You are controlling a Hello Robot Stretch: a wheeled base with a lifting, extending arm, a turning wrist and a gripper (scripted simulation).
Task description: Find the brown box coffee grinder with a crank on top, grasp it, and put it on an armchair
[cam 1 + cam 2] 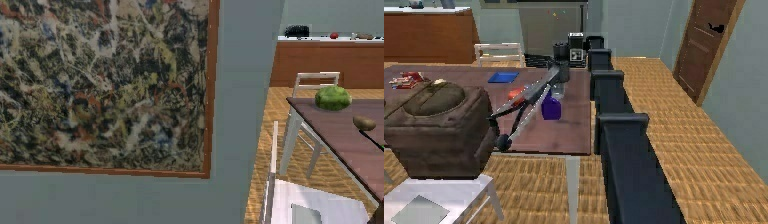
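A big brown box (432,132) with a rounded olive top hangs from the gripper at the near left of the arm side view, in front of the edge of the dark wooden table (524,138). I make out a crank on its right side. The arm's dark bar (622,150) rises from the bottom edge to two white marked squares (576,50). From there the gripper (500,130) reaches down to the left, and its thin fingers (524,112) end against the box's right side. It holds the box by the crank.
On the table lie a small purple thing (552,106), a blue flat thing (502,77) and a red one (404,81). White chairs (444,198) (310,88) stand around it. A large framed painting (100,85) hangs close ahead. A green round thing (333,97) lies on the table in the forward view.
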